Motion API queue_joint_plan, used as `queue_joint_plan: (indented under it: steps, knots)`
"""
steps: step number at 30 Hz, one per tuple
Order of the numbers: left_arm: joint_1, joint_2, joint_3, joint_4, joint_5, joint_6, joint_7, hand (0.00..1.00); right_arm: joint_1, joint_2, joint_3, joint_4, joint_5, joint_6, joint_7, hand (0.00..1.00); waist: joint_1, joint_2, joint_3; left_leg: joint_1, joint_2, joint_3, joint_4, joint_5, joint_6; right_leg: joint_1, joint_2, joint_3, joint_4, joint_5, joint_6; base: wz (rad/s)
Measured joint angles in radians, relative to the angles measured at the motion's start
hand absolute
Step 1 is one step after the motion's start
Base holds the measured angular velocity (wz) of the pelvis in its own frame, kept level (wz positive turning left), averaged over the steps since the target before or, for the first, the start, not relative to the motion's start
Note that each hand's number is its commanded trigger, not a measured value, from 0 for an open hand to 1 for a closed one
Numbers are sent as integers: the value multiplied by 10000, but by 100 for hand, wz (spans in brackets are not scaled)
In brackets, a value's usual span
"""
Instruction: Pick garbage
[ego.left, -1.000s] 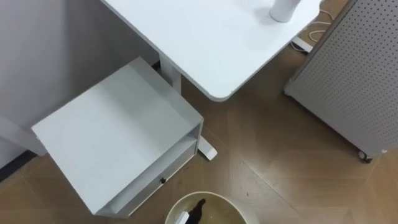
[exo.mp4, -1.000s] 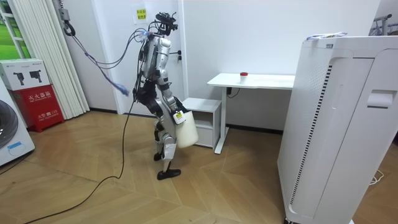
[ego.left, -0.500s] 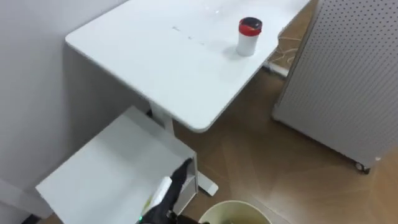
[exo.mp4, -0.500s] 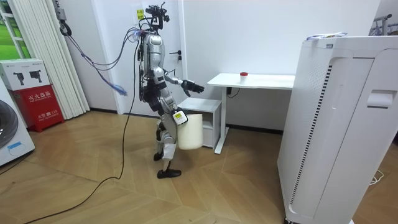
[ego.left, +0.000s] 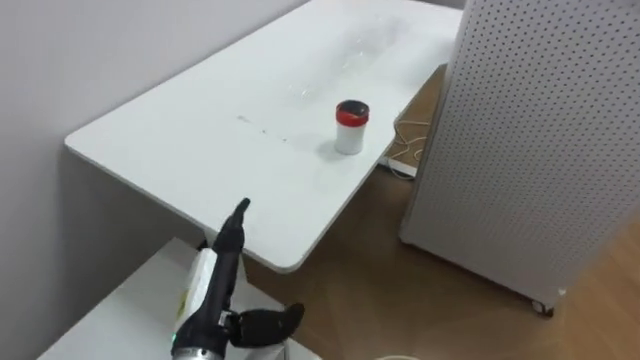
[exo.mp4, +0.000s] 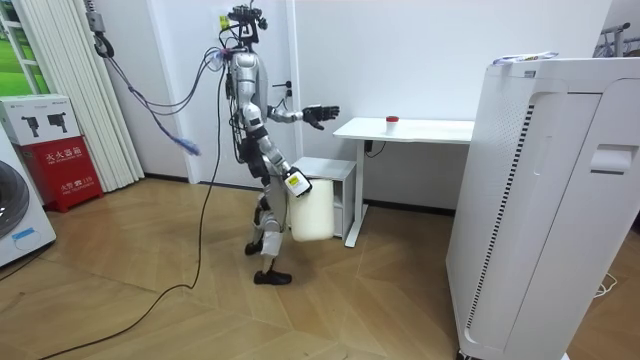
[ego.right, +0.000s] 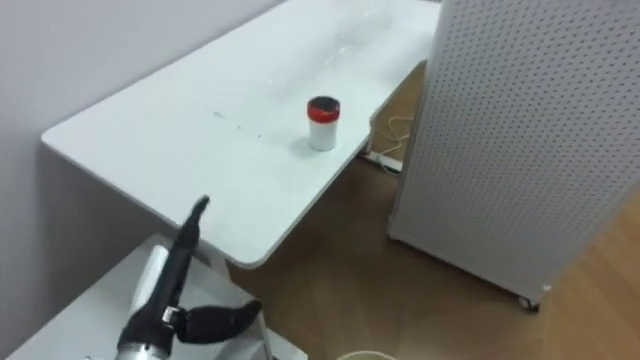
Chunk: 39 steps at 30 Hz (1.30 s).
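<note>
The step in hand looks like the reach for the garbage, with no grasp made yet. The robot stands at the end of the white table (ego.left: 230, 150), above a low white cabinet (exo.mp4: 330, 170). Its left hand (ego.left: 212, 290) is stretched out before the table edge, fingers straight, thumb spread to the side, and it holds nothing.

The garbage seems to be the small white container with a red lid (ego.left: 350, 127). It stands upright on the table, at about 1 o'clock from the left hand and well apart from it. A perforated white panel (ego.left: 540, 150) stands at 3 o'clock of the container.

In the room view a pale bin (exo.mp4: 312, 210) hangs at the right hand (exo.mp4: 294, 183); how this hand grips cannot be told.

Next, the left hand probably must go forward over the table to the container and close around its body, and the robot may need to step nearer.
</note>
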Motion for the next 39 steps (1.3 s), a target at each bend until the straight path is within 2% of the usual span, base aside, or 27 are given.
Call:
queue_joint_plan:
  steps: [1, 3, 4, 6, 8, 10, 12, 16, 21, 24, 25, 26, 27, 28, 29, 30, 31, 32, 33, 34, 35, 36, 37, 38, 39]
  knots:
    - [186, -1, 179, -249, -2, 0, 170, 0, 200, -7, 3, -222, -145, 1, 29, 100, 107, 44, -65, 176, 34, -266, 20, 0, -2, 80, 185, 255, -33, -1, -75, -85]
    - [551, 28, 420, -573, -3, -94, 456, 0, 379, -49, 4, -372, -385, 12, 107, 100, 224, 133, -124, 439, 44, -757, 4, 2, -7, 201, 432, 662, -65, 39, -187, -74]
    - [718, 19, 582, -607, -6, -228, 645, 0, 374, -73, 37, -388, -463, 22, 111, 100, 252, 189, -121, 516, 18, -1193, -8, 7, -12, 258, 579, 892, -39, 83, -264, -57]
    - [752, 17, 712, -671, -1, -233, 722, 0, 376, -113, 82, -429, -477, 31, 110, 100, 310, 246, -93, 588, -32, -1576, -170, 25, -38, 270, 677, 1068, -36, 108, -305, -40]
    - [746, 18, 745, -933, -5, -233, 722, 0, 404, -174, 75, -507, -465, 99, 110, 100, 298, 302, -145, 811, -111, -1609, -725, 88, -144, 118, 715, 1179, -75, 115, -302, -15]
    - [742, 23, 775, -1222, -4, -290, 797, 0, 539, -198, 62, -654, -465, 102, 173, 100, 195, 263, -117, 1168, -177, -1671, -1515, 178, -293, 104, 732, 1184, -159, 142, -260, 0]
    - [747, 25, 776, -1232, -5, -291, 940, 0, 568, -198, 61, -674, -467, 105, 290, 100, 201, 220, -97, 1339, -207, -1708, -1827, 184, -306, 126, 737, 1207, -201, 169, -215, -4]
    - [746, 51, 824, -1241, -8, -293, 1248, 0, 771, -188, 68, -1095, -638, 91, 439, 100, 188, 201, -92, 1522, -300, -1700, -2162, 184, -308, 142, 706, 1266, -345, 358, -66, -9]
    - [756, 84, 979, -1235, -67, -386, 1691, 0, 897, -189, 66, -1371, -833, 89, 684, 100, 192, 220, -69, 1761, -327, -1673, -2257, 184, -308, 156, 702, 1212, -234, 368, -51, -18]
    - [760, 186, 1011, -1089, -98, -453, 1876, 0, 920, -187, 95, -1601, -945, 93, 814, 100, 397, 182, -14, 1657, -291, -1584, -1489, 178, -314, -31, 686, 873, 71, 322, -283, -57]
    - [763, 187, 1023, -842, -102, -452, 1849, 0, 935, -187, 98, -1603, -980, 93, 885, 100, 440, 175, -9, 1395, -250, -1712, -569, 177, -314, 86, 703, 847, 82, 297, -419, -52]
    - [773, 142, 1038, -713, -98, -452, 1793, 0, 956, -194, 96, -1602, -1074, 91, 890, 100, 394, 211, 69, 909, -138, -1880, 730, 206, -267, 264, 761, 872, 107, 248, -558, -33]
    - [772, 135, 1040, -713, -95, -460, 1788, 0, 963, -191, 96, -1602, -1124, 91, 891, 100, 348, 227, 114, 599, -104, -2087, 1427, 276, -152, 354, 797, 900, 130, 161, -598, 0]
    - [770, 91, 1034, -698, -148, -614, 1789, 0, 1007, -193, 71, -1580, -1125, 92, 874, 100, 185, 135, 160, -25, -267, -2683, 2281, 169, 19, 398, 805, 1131, 264, -86, -801, 25]
    - [723, 79, 995, -667, -158, -736, 1791, 0, 1010, -186, 19, -1536, -1113, 93, 840, 100, 94, 157, 153, -389, -466, -2901, 2405, -20, 221, 417, 917, 1301, 286, -144, -859, 41]
    - [565, 49, 866, -463, -227, -1030, 1789, 0, 1020, -189, -168, -1434, -1085, 105, 770, 100, 41, 132, 167, -1173, -990, -2909, 2457, -286, 433, 413, 1028, 1680, 355, -273, -894, 29]
    - [602, 42, 757, -415, -447, -1146, 1789, 0, 1038, -207, -272, -1425, -926, 102, 661, 100, 118, 91, 185, -1886, -1592, -2778, 2138, -253, 443, 423, 1030, 2023, 415, -382, -818, 7]
    - [630, 42, 729, -388, -555, -1171, 1775, 0, 1041, -224, -291, -1420, -839, 101, 599, 100, 209, 90, 185, -2163, -1859, -2787, 1837, -149, 411, 445, 1025, 2161, 419, -385, -818, -44]
    - [635, 37, 735, -293, -782, -1176, 1716, 0, 1051, -270, -218, -1402, -801, 101, 409, 100, 500, 119, 167, -2583, -2162, -2867, 716, 366, 352, 465, 1041, 2407, 450, -405, -841, -68]
    - [659, 35, 819, -230, -863, -1176, 1621, 0, 1082, -287, -199, -1402, -808, 101, 297, 100, 709, 166, 150, -2847, -2201, -2998, -596, 887, 366, 449, 1037, 2403, 585, -567, -843, -70]
    - [705, 30, 877, -214, -866, -1176, 1580, 0, 1111, -284, -195, -1388, -809, 102, 270, 100, 779, 202, 126, -2896, -2153, -3158, -1150, 1046, 402, 460, 1034, 2341, 677, -718, -758, -71]
    - [944, 18, 1013, -213, -855, -1174, 1539, 0, 1155, -265, -183, -1345, -812, 108, 265, 100, 884, 188, 97, -2925, -2082, -3435, -1542, 1581, 418, 530, 924, 2250, 1014, -1068, -634, -73]
    - [1234, 9, 1091, -210, -837, -1159, 1409, 0, 1237, -269, -200, -1348, -811, 104, 273, 100, 902, 174, -18, -2950, -2102, -3415, -1299, 2140, 457, 555, 656, 1981, 1322, -1408, -374, -73]
    - [1330, 17, 1144, -214, -792, -1145, 1287, 0, 1254, -262, -199, -1343, -812, 104, 264, 100, 916, 247, -81, -2954, -2151, -3399, -1153, 2314, 516, 596, 634, 1844, 1480, -1562, -260, -39]
    - [1380, 69, 1261, -227, -791, -1099, 1050, 0, 1315, -163, -193, -1335, -807, 99, 278, 100, 836, 25, -94, -3030, -2257, -3221, -969, 2527, 674, 750, 556, 1703, 1998, -1918, -159, 11]
